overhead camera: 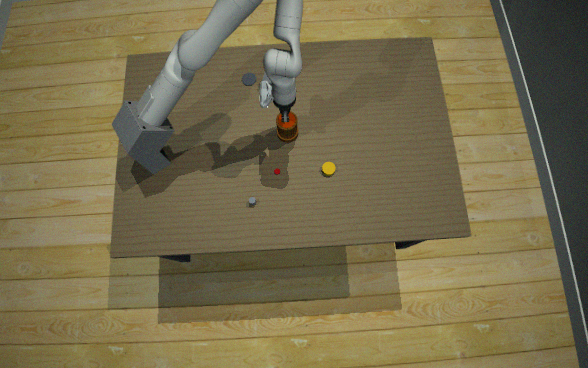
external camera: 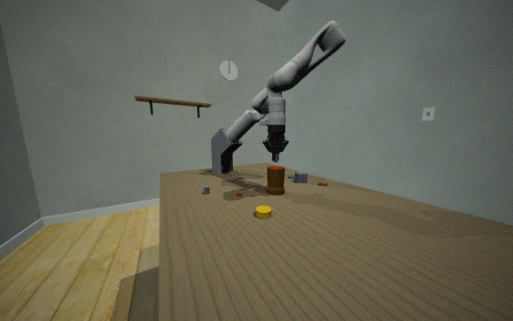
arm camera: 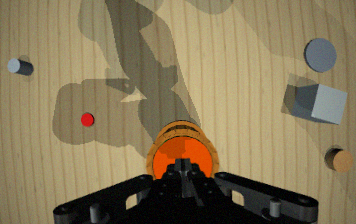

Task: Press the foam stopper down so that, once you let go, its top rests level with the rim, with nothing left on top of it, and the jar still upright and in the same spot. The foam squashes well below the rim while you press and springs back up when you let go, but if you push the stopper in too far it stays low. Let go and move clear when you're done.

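Observation:
An upright brown-orange jar (external camera: 276,180) stands on the table, also in the overhead view (overhead camera: 287,127) and the wrist view (arm camera: 182,150). Its orange foam stopper (arm camera: 181,156) fills the mouth; in the side view the stopper top (external camera: 276,167) sits about at the rim. My gripper (external camera: 275,159) is shut and empty, pointing straight down, its fingertips a short gap above the stopper. It also shows in the overhead view (overhead camera: 285,118) and the wrist view (arm camera: 183,167). Nothing lies on the stopper.
A yellow disc (overhead camera: 328,168), a small red dot (overhead camera: 277,171) and a small grey cylinder (overhead camera: 252,201) lie in front of the jar. A grey disc (arm camera: 320,55), a grey cube (arm camera: 320,103) and a tan peg (arm camera: 342,160) lie to one side.

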